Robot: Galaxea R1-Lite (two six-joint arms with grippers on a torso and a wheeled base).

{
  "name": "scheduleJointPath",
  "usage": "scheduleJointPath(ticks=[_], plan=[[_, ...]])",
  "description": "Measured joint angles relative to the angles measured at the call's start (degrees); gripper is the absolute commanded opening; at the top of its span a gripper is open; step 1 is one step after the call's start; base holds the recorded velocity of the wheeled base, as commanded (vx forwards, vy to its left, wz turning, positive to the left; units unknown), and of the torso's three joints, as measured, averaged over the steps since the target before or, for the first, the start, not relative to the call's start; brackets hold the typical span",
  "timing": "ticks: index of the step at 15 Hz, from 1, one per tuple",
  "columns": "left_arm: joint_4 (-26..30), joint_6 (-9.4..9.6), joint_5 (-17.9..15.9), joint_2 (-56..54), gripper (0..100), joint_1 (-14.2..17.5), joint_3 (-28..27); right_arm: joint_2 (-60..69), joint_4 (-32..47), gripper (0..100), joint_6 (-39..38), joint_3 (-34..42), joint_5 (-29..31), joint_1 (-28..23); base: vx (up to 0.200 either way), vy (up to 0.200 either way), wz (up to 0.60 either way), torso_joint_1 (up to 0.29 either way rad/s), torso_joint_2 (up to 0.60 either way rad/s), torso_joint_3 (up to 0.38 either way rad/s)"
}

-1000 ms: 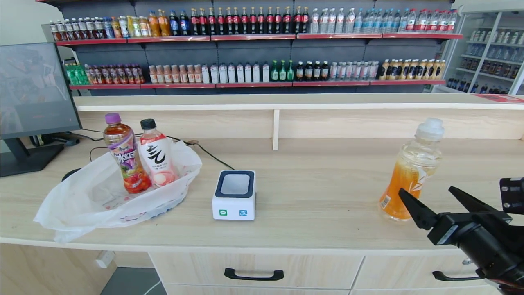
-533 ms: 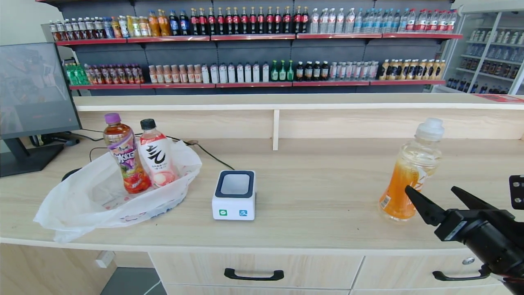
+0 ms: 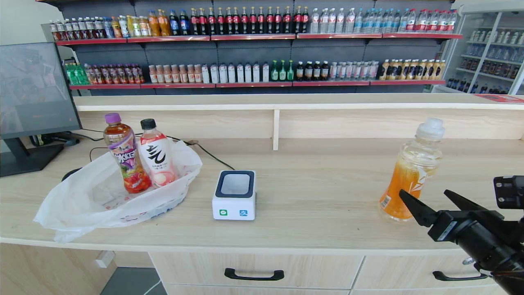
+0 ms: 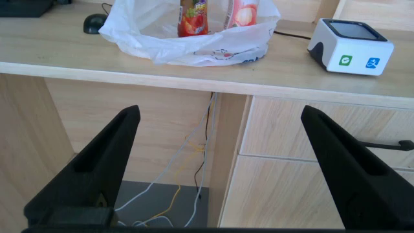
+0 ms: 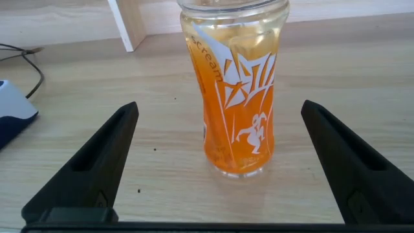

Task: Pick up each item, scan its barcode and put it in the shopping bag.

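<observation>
An orange drink bottle (image 3: 411, 172) with a white cap stands upright on the right side of the wooden counter (image 3: 319, 192). My right gripper (image 3: 423, 192) is open just in front of it, level with its lower half. In the right wrist view the bottle (image 5: 238, 97) stands a little beyond the gap of that gripper (image 5: 220, 107), untouched. At the left, a white shopping bag (image 3: 94, 200) holds a purple-capped bottle (image 3: 125, 155) and a black-capped pink bottle (image 3: 157, 153). The white barcode scanner (image 3: 234, 195) sits mid-counter. My left gripper (image 4: 220, 113) is open and empty below the counter's front edge.
A monitor (image 3: 32, 90) on a stand is at the far left, with a dark mouse (image 3: 69, 174) and cables behind the bag. A raised ledge (image 3: 286, 107) runs along the counter's back. Drawers with black handles (image 3: 254, 274) lie below. Drink shelves fill the background.
My right gripper drifted slightly right, then back left beside the orange bottle, staying open. Nothing else has moved.
</observation>
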State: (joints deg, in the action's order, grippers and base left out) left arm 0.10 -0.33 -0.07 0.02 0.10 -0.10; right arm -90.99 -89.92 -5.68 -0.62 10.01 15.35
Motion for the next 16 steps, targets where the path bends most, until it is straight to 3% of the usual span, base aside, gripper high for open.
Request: scheduleJointPath(ticks=[16], plan=[[0.00, -0.07, 0.02, 0.00, 100, -0.05, 0.00, -10.41, -0.02, 100, -3.54, -10.67, 0.02, -1.62, 0.000, 0.000, 0.00, 0.000, 0.00, 0.000]])
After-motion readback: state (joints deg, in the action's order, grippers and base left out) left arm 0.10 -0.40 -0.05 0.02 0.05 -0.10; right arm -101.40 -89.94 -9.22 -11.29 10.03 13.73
